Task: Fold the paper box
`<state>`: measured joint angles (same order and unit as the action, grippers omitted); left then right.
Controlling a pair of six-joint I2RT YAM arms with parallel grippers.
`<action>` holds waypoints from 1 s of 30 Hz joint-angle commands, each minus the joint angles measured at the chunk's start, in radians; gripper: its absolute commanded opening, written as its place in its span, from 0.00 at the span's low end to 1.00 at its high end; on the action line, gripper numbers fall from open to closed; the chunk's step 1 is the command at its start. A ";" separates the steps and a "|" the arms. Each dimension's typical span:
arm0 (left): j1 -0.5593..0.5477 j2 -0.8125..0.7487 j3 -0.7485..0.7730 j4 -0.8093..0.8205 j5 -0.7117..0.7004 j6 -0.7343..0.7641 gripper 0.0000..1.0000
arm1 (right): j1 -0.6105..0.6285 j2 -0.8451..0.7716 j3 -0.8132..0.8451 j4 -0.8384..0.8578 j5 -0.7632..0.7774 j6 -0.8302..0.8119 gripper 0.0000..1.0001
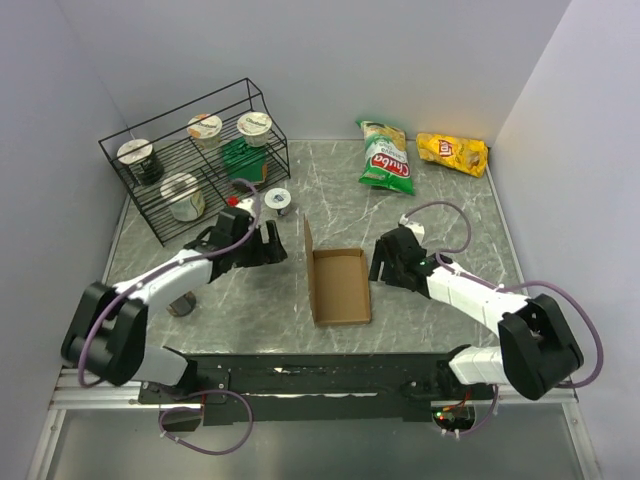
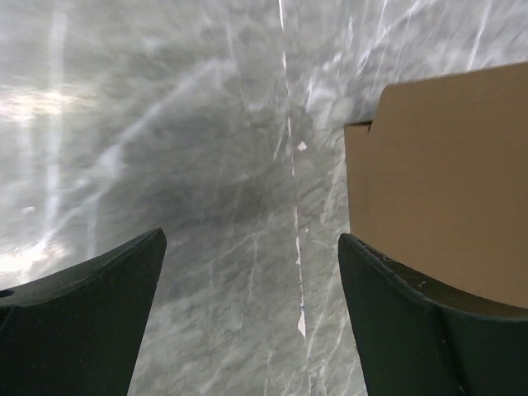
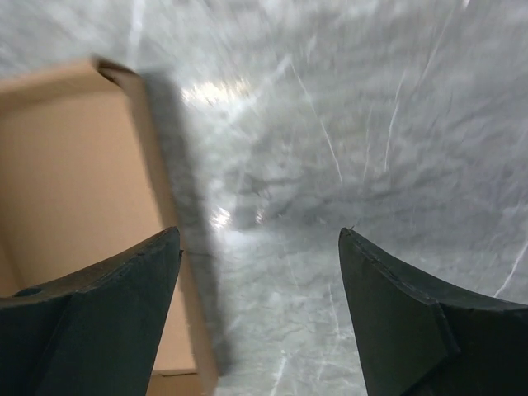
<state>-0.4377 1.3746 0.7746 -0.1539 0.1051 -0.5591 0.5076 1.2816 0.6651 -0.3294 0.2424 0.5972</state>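
— Two end effectors and one piece of cardboard: where do I stand?

— Your paper box (image 1: 338, 285) sits in the middle of the bench (image 1: 450, 200), a little toward the near edge. It reads as a shallow open tray, with one long flap standing upright on its left side. Your left end effector (image 1: 272, 245) hangs just beside that flap, on the side facing the bench's left edge. Your right end effector (image 1: 382, 262) is just beside the tray's right wall. Both are spread wide with nothing between the fingers, and as far as I can tell neither touches the cardboard.

— How will it handle?

— Light, I'd judge: stiff across the panels but willing along the creases. It will probably slide on the smooth bench if you push from one side only, so brace the right wall while you work the left. Corrugated board dents, so don't squeeze hard.

— Where do I take hold?

— On the upright flap's top edge, near its middle, pinching across the thin board, then swing it over the tray. I cannot tell whether tabs wait at the far end.
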 commanded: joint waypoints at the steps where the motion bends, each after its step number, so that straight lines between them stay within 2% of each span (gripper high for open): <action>1: -0.038 0.122 0.098 0.091 0.079 0.042 0.91 | 0.003 0.004 -0.024 0.000 -0.018 0.016 0.85; 10: -0.085 0.407 0.290 0.145 0.150 0.123 0.92 | 0.081 0.054 -0.067 0.046 -0.100 0.084 0.85; 16: -0.085 0.524 0.399 0.205 0.350 0.185 0.90 | 0.273 0.006 -0.071 0.030 -0.084 0.177 0.83; 21: -0.079 0.532 0.469 0.194 0.403 0.264 0.93 | 0.380 -0.037 -0.056 0.021 -0.112 0.225 0.83; 24: -0.008 0.520 0.497 0.168 0.366 0.258 0.95 | 0.390 -0.103 -0.050 -0.019 -0.083 0.214 0.84; 28: 0.086 0.422 0.503 0.122 0.251 0.245 1.00 | 0.346 -0.237 -0.035 -0.045 -0.046 0.049 0.89; 29: 0.093 0.396 0.505 0.110 0.216 0.263 0.99 | 0.282 -0.282 -0.027 -0.048 -0.048 0.018 0.91; 30: 0.103 0.338 0.500 0.105 0.187 0.269 0.99 | 0.237 -0.303 -0.030 -0.016 -0.122 -0.023 0.95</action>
<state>-0.4007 1.8866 1.2465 -0.0223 0.4103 -0.3302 0.8661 1.0927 0.6018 -0.3538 0.1471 0.7162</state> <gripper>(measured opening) 0.991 0.902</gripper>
